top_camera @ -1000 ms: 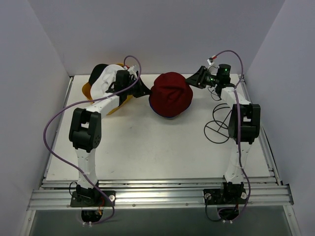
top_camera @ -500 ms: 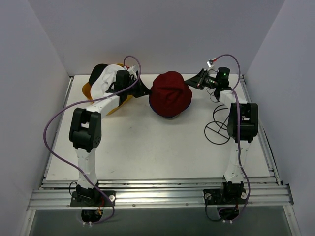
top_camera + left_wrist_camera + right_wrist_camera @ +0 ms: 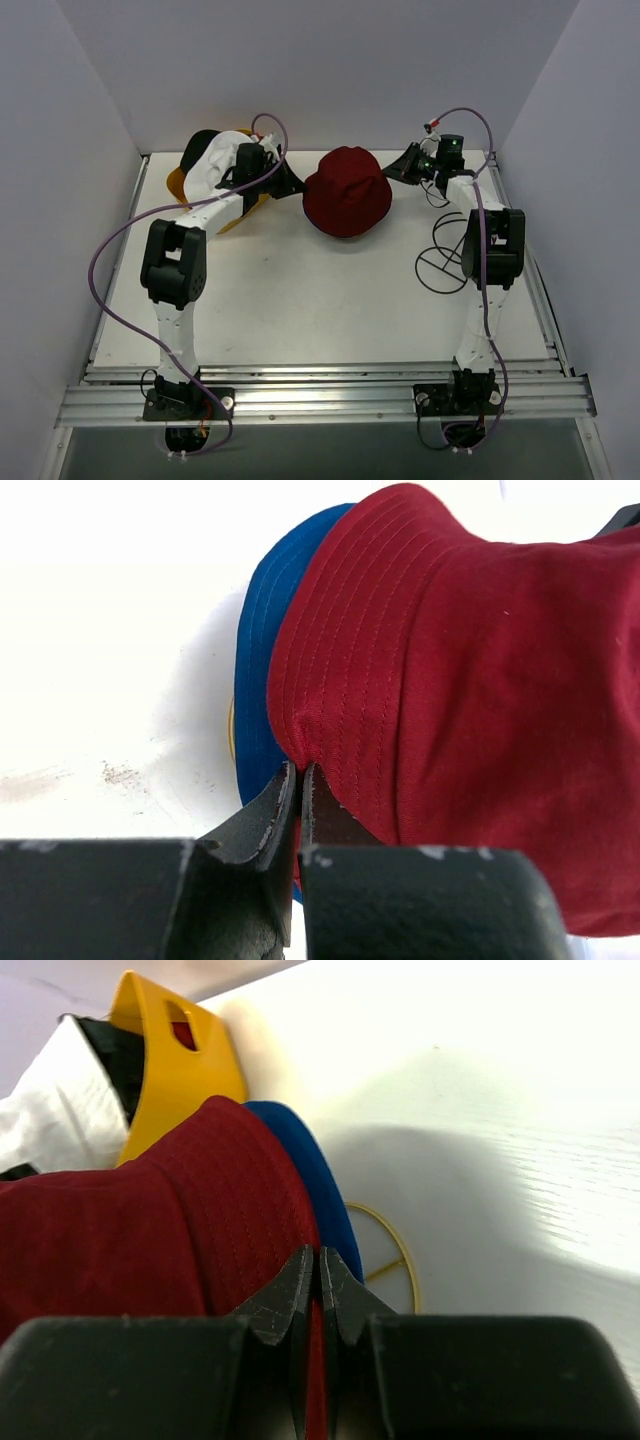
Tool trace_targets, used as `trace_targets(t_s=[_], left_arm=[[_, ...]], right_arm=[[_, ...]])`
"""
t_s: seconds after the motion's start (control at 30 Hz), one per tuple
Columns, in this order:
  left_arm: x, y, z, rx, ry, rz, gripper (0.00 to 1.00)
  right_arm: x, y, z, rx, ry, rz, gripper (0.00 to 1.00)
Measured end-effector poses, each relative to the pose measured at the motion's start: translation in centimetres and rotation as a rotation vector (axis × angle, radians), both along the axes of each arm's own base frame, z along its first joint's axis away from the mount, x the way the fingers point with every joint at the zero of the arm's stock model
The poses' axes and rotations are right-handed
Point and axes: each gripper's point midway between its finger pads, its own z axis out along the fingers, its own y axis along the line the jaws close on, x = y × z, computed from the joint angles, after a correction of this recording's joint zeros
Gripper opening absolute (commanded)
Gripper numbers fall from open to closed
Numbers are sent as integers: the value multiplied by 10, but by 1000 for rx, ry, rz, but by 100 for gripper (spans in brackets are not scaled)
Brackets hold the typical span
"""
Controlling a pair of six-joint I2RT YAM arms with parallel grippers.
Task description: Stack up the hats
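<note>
Near right: a wire frame lies on the table, close to the right arm and apart from the hats.
Left gripper: the jaws are clenched on the brim of the maroon hat, at the hat's left edge.
Right gripper: it is also pressed together on the same brim, at the opposite, right edge.
Key relation: the maroon hat lies between the two grippers, and the line from one pinch to the other runs left to right across the table. Neither arm is clearly nearer.
Orientation: the crown points up and the brim down. The hat is almost round, so its only long axis is this left-to-right line.
Blue hat: it is directly under the maroon one, and its brim shows beyond the maroon brim in both wrist views.
Judgement: the maroon hat seems to sit on the blue one, so the next move probably needs both grippers to let go together.
Far left: the yellow basket holds the white hat and the black cap, not yet stacked.
</note>
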Motion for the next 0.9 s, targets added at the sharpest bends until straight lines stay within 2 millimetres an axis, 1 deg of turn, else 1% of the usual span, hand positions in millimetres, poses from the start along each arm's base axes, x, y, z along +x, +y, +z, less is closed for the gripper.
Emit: trace_targets(t_s=[0.13, 0.4, 0.53, 0.73, 0.83, 0.9], left_arm=[[-2, -2, -3, 13, 4, 2, 2], [-7, -4, -14, 48, 10, 2, 2], [-6, -4, -16, 64, 5, 10, 2], [-7, -2, -17, 87, -3, 21, 2], [-10, 1, -14, 96, -9, 30, 11], [-11, 3, -12, 103, -14, 35, 22]], right_arm=[[2, -5, -10, -67, 25, -37, 0], [5, -2, -13, -156, 25, -62, 0], [4, 1, -17, -180, 31, -62, 0], [5, -1, -16, -207, 30, -70, 0], [6, -1, -17, -215, 32, -74, 0], [5, 0, -18, -222, 36, -76, 0]])
